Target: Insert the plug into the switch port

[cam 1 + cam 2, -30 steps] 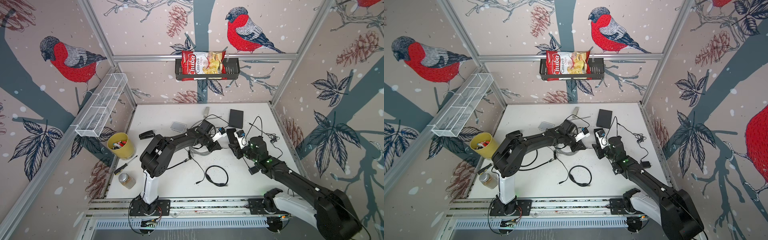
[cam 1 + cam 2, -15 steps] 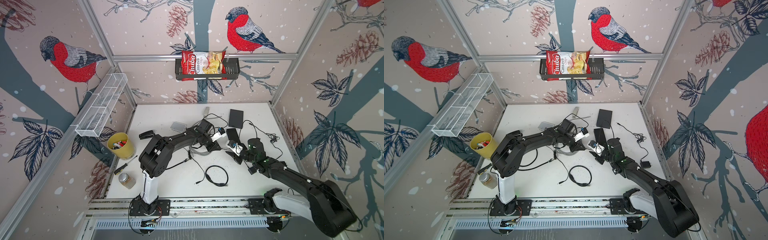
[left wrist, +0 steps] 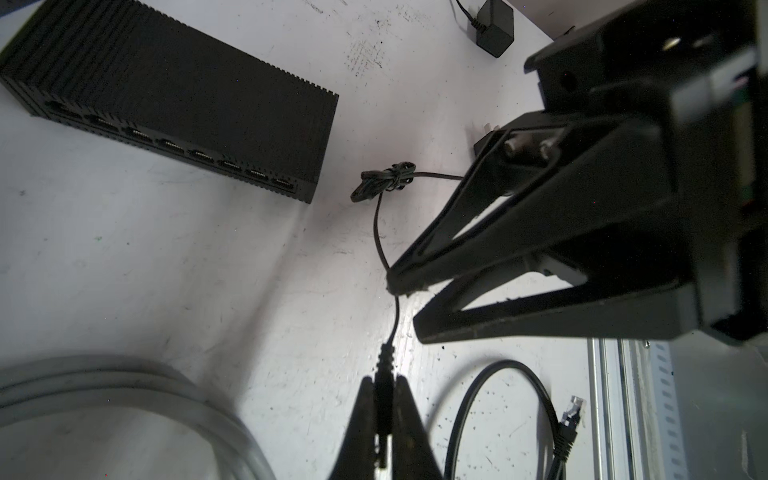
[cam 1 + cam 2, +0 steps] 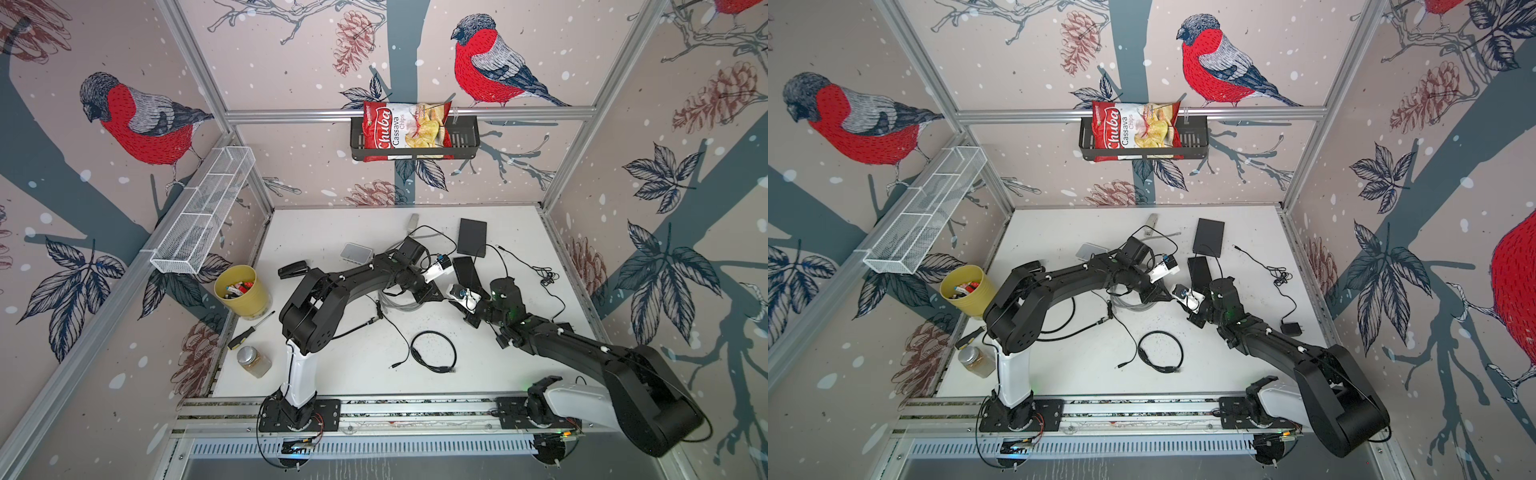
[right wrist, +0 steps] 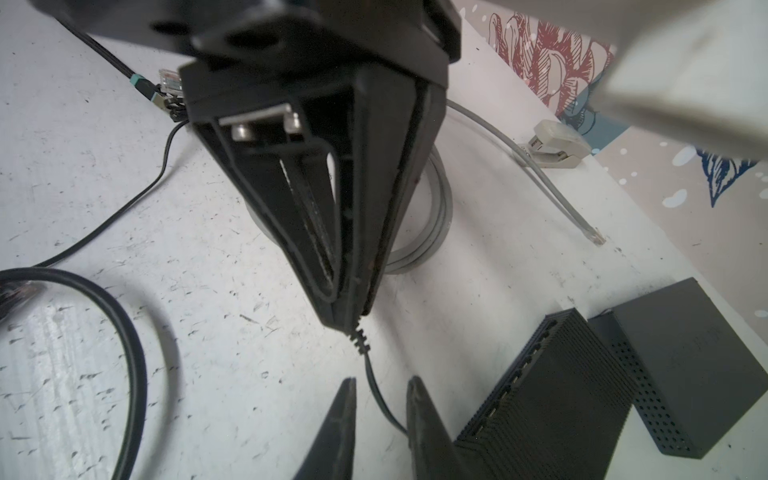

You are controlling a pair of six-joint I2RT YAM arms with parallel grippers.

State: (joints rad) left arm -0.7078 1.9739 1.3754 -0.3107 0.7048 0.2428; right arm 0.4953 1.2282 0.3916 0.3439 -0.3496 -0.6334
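The right end effector has turned and dipped a little beside the switch, close to the left end effector. More of the switch is now uncovered in both top views. Its fingers have narrowed and now straddle the thin cable just behind the plug. The right arm's own wire near the switch still arches.

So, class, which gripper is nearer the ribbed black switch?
Right. The right gripper sits close beside the switch, jaws open around the cable. The left gripper, shut on the plug, is farther off.
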